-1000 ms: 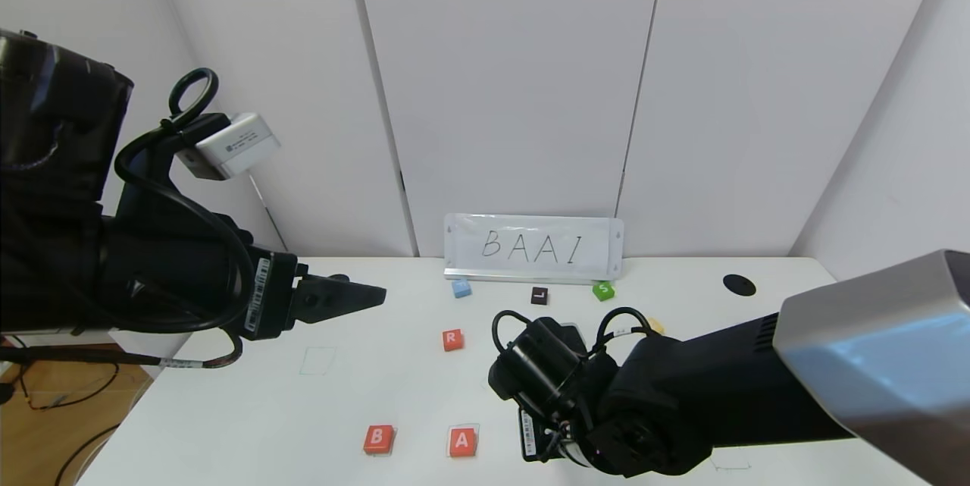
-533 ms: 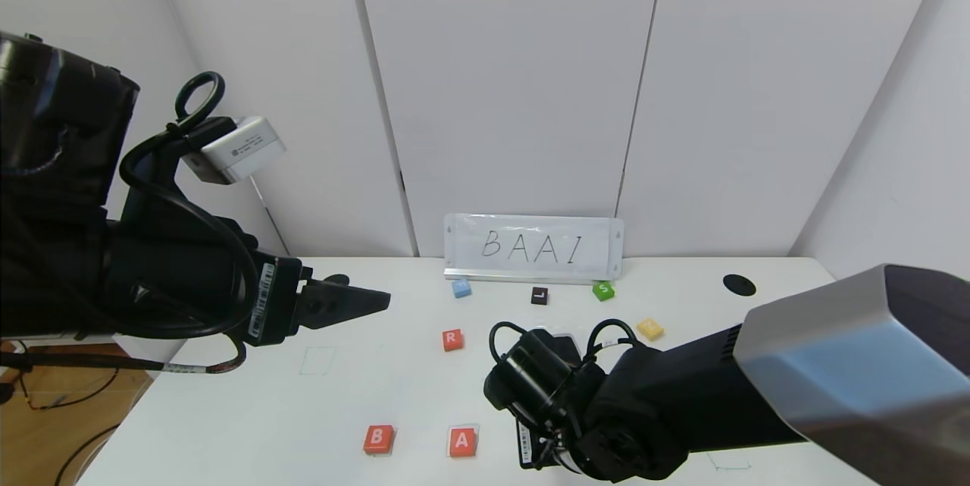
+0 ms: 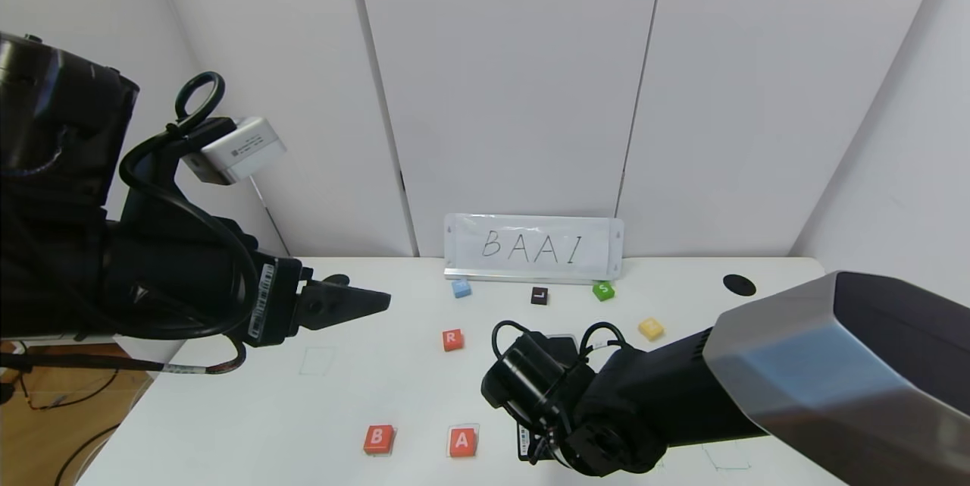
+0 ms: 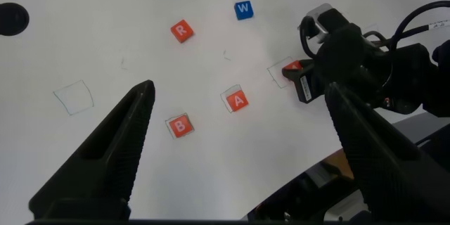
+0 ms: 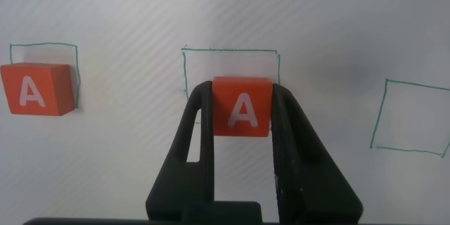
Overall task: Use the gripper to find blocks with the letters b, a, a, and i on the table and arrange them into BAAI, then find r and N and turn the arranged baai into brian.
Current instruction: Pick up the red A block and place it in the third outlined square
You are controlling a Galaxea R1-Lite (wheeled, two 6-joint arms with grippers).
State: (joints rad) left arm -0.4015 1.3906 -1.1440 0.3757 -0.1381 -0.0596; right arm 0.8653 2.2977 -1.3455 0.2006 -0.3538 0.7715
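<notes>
Shifted slightly leftward since the earlier frame, the right gripper (image 5: 242,123) is seen clamped on the flat sides of a small, light, rigid orange-red cube lettered A (image 5: 242,106) over the third green-drawn square (image 5: 230,70) on the white tabletop (image 5: 337,21), while the left gripper (image 4: 239,116) is held wide open above, empty.

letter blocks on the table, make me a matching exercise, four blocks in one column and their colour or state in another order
Blocks:
1. S block
2. L block
3. B block
4. second A block

Colour or state:
a. orange-red, lying free at the near edge
b. green
c. held between the right gripper fingers
d. dark

Pairs: 1-b, 2-d, 3-a, 4-c
</notes>
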